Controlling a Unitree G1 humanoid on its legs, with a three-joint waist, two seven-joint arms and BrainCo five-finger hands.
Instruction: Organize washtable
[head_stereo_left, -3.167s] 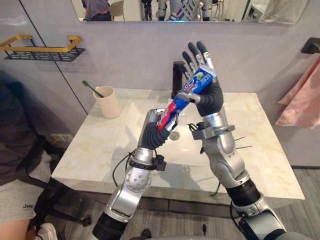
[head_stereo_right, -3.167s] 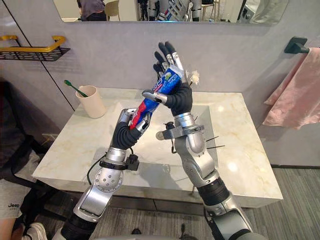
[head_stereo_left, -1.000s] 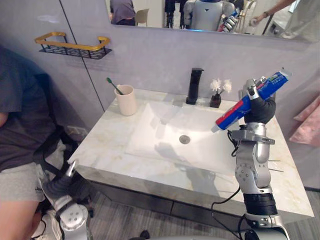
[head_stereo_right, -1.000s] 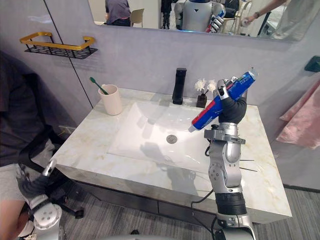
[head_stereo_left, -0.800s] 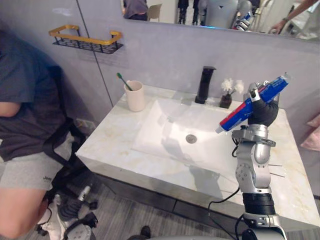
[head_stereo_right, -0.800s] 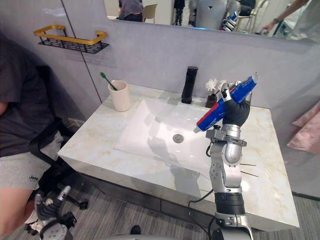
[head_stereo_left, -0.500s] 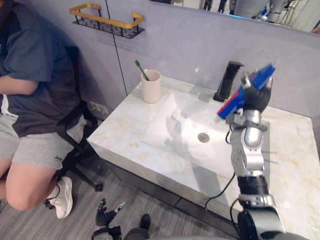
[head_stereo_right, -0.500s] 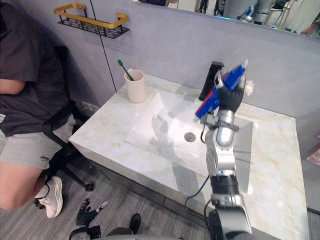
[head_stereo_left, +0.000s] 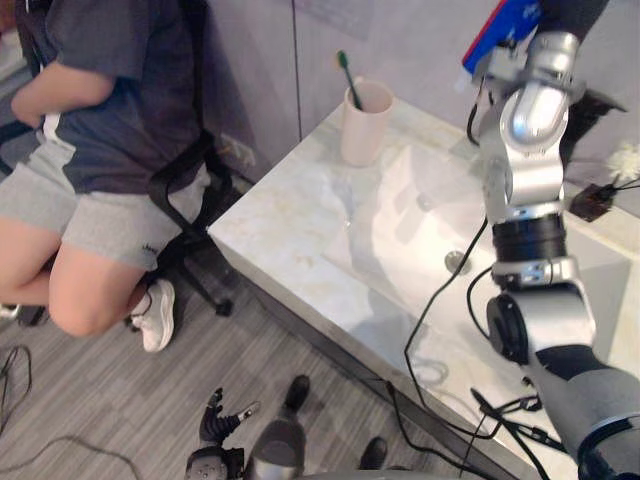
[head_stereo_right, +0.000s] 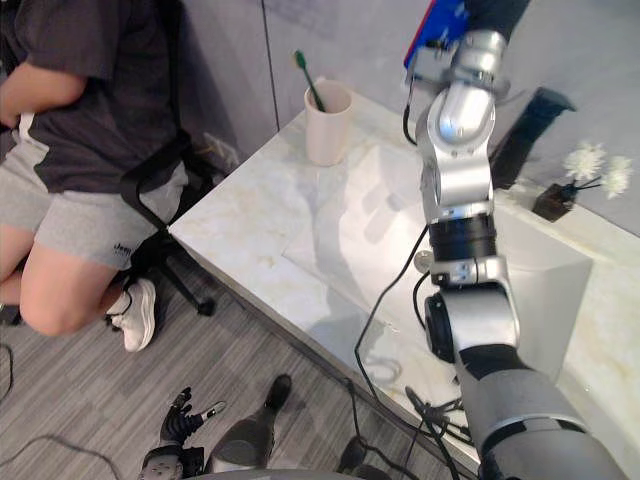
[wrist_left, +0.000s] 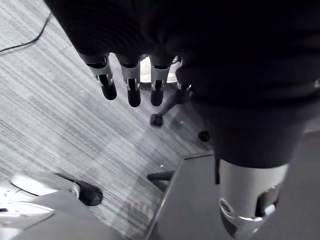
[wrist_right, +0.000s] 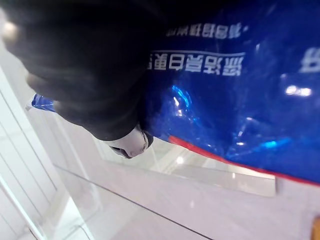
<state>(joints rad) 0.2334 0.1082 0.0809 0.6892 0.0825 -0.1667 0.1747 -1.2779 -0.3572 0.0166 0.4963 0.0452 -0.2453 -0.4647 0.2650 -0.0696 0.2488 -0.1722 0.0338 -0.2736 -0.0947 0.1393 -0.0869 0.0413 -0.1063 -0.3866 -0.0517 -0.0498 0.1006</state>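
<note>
My right hand (head_stereo_right: 493, 14) is raised high above the far side of the washtable (head_stereo_left: 300, 225), shut on a blue and red toothpaste tube (head_stereo_left: 497, 24). Its wrist view shows the tube's blue body (wrist_right: 240, 100) pressed against the dark hand cover (wrist_right: 90, 65), with the thumb curled round it. A beige cup (head_stereo_left: 364, 122) holding a green toothbrush (head_stereo_left: 346, 75) stands at the table's far left corner. My left hand (head_stereo_left: 222, 415) hangs low near the floor, and its fingers (wrist_left: 131, 85) are straight and empty.
A white sink basin (head_stereo_left: 430, 215) is set in the marble top. A black faucet (head_stereo_right: 522, 125) and a small flower vase (head_stereo_right: 587, 172) stand behind it. A person (head_stereo_left: 110, 150) sits on a chair left of the table, one shoe (head_stereo_left: 155, 315) on the grey floor.
The camera has swung left and down, bringing the person and floor into view. The right hand keeps its hold on the tube, now at the upper edge. The left hand stays low.
</note>
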